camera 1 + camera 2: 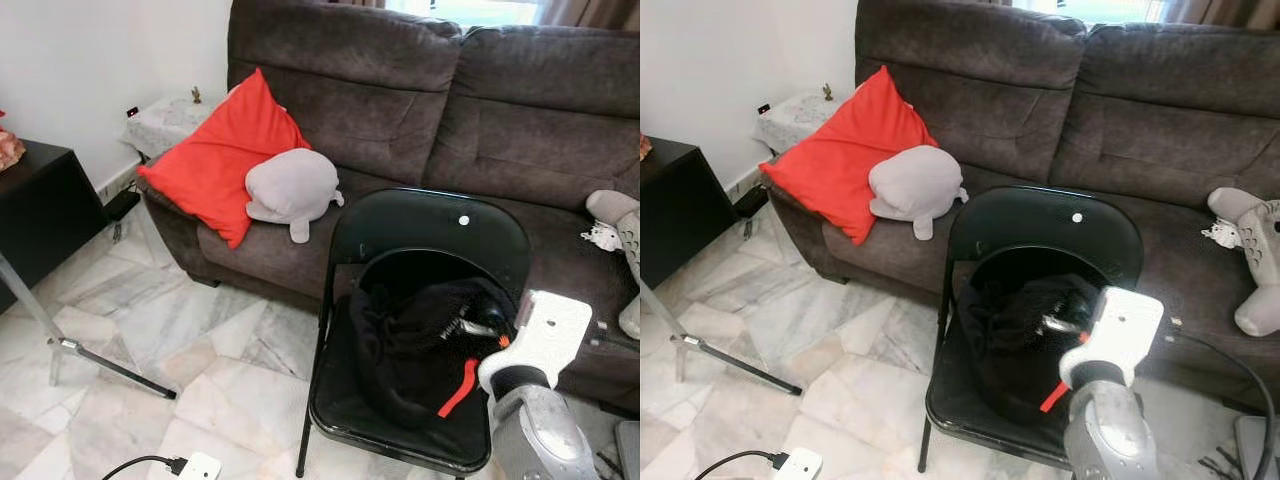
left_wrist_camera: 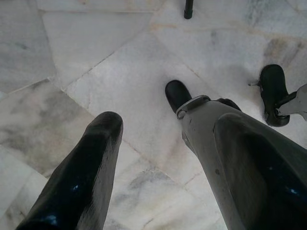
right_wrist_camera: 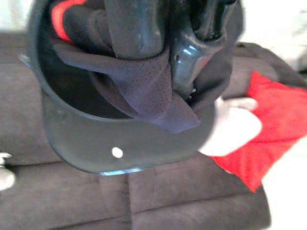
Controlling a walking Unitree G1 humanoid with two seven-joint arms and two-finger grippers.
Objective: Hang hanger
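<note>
The right hand [image 3: 165,57] reaches forward over the chair [image 1: 430,225], fingers pinching a fold of the black garment [image 1: 410,350] on its seat. The left hand [image 2: 163,163] hangs spread above the floor [image 2: 96,62] near the chair.

No legible text, label, brand, number or sign found. The folding chair [image 1: 420,240] carries one small white round mark on its backrest, above the black garment [image 1: 420,340]; no characters readable on it.
</note>
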